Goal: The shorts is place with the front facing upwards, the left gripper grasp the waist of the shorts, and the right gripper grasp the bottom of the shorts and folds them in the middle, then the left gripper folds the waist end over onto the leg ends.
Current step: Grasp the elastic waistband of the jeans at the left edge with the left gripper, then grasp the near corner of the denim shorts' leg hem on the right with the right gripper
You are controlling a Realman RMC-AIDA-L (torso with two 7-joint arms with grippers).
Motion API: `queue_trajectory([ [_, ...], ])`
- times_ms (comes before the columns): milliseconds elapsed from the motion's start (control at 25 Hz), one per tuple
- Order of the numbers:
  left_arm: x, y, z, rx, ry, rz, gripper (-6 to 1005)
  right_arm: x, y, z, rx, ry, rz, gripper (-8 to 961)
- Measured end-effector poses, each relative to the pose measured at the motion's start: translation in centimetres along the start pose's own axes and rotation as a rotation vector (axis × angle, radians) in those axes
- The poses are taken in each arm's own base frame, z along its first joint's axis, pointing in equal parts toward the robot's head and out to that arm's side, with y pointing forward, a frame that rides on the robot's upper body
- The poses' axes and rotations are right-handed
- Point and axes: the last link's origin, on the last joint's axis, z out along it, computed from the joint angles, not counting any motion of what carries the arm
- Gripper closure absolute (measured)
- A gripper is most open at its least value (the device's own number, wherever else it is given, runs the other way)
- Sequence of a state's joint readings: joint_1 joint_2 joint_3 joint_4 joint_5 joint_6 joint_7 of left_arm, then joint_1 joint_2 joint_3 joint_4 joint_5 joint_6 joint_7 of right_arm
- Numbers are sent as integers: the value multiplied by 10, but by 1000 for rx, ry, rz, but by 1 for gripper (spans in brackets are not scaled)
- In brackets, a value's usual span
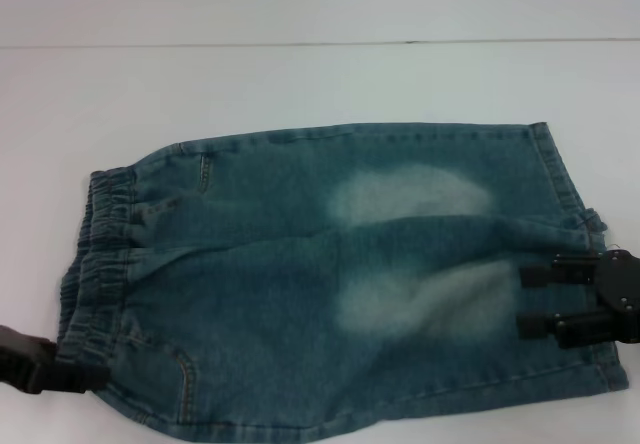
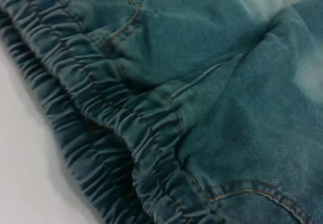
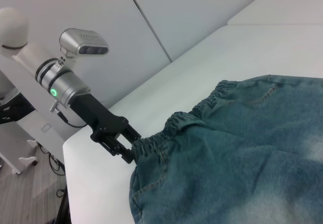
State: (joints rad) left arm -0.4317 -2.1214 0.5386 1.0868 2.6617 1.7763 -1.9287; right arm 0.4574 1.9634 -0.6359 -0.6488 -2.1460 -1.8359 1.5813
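Denim shorts (image 1: 330,274) lie flat on the white desk (image 1: 300,84), spread across its near half, waist toward the left edge, leg hems toward the right edge. Two pale faded patches sit mid-fabric, one on each leg. Elastic waistband (image 2: 101,113) is bunched and ruffled, layers stacked; orange stitching shows along a pocket seam.

Left gripper (image 1: 85,374) is at the near-left corner of the shorts, touching the waistband end; from the right wrist view its black fingers (image 3: 123,151) are closing at the waistband edge, not yet holding it.

Right gripper (image 1: 530,301) is over the near leg hem close to the desk's right edge, two black fingers (image 1: 540,276) parted and hovering above the denim, nothing clamped between them.
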Motion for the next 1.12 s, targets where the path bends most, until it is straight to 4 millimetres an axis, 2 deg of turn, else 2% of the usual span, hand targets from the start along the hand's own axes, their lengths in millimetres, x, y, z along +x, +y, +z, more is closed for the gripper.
queue_trajectory([
  [240, 2, 2, 2, -4, -16, 13, 492, 0, -1, 0, 4, -1, -2, 12],
  [520, 3, 3, -1, -11, -16, 16, 695, -2, -1, 0, 6, 0, -10, 11],
  [760, 10, 4, -3, -17, -16, 14, 918, -14, -7, -11, 30, 8, -2, 11],
  [960, 22, 5, -5, -21, -18, 13, 953, -32, -15, -31, 82, 62, 58, 11],
  [1120, 29, 5, -7, -16, -18, 17, 958, -48, -18, -47, 162, 175, 76, 12],
])
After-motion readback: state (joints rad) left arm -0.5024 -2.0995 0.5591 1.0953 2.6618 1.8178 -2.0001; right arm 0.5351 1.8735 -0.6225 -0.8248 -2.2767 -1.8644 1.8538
